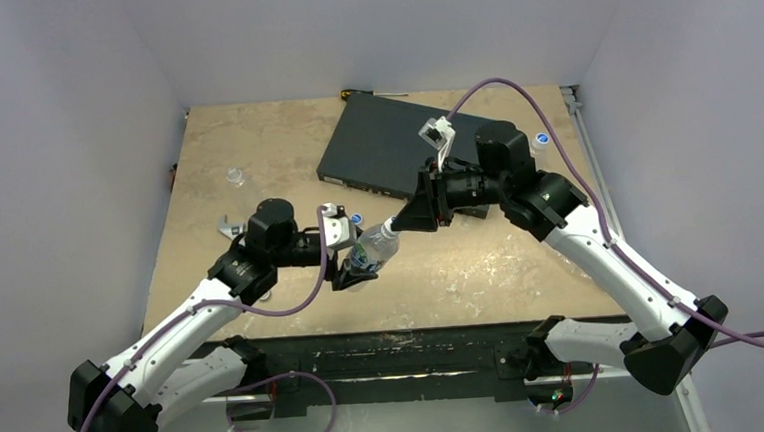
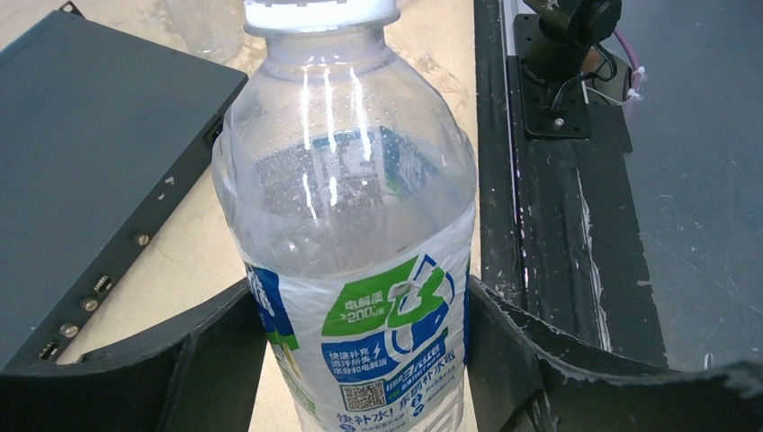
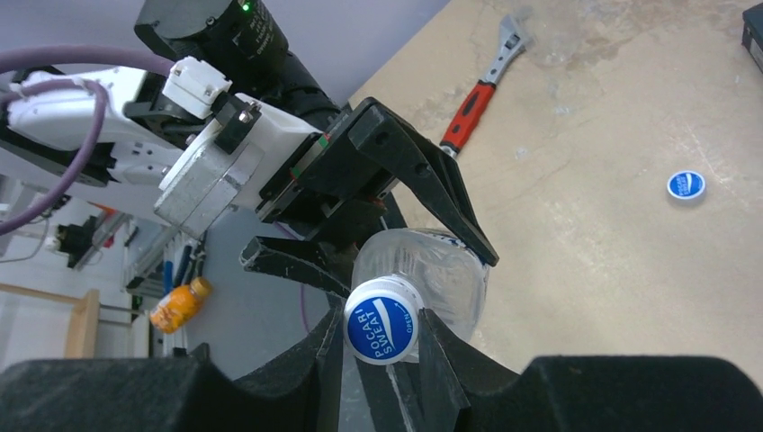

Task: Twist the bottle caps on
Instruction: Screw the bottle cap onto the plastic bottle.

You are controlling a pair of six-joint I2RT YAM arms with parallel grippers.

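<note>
Bottle (image 1: 376, 247) is held up over the tabletop (image 1: 254, 154), tipped on a slant. Its long way runs from the left end effector (image 1: 357, 268) to the right end effector (image 1: 399, 222) — neck toward the right arm. Left one pinches its body; right one pinches the blue cap (image 3: 381, 321) on its neck.

Soft, even light from above leaves the table (image 1: 254, 154) bright, with only faint shadows near the bottle (image 1: 378, 246). White glare streaks run down the bottle below its cap (image 2: 319, 11). Left of the bottle, the room (image 3: 72, 297) blurs in the right wrist view.
</note>
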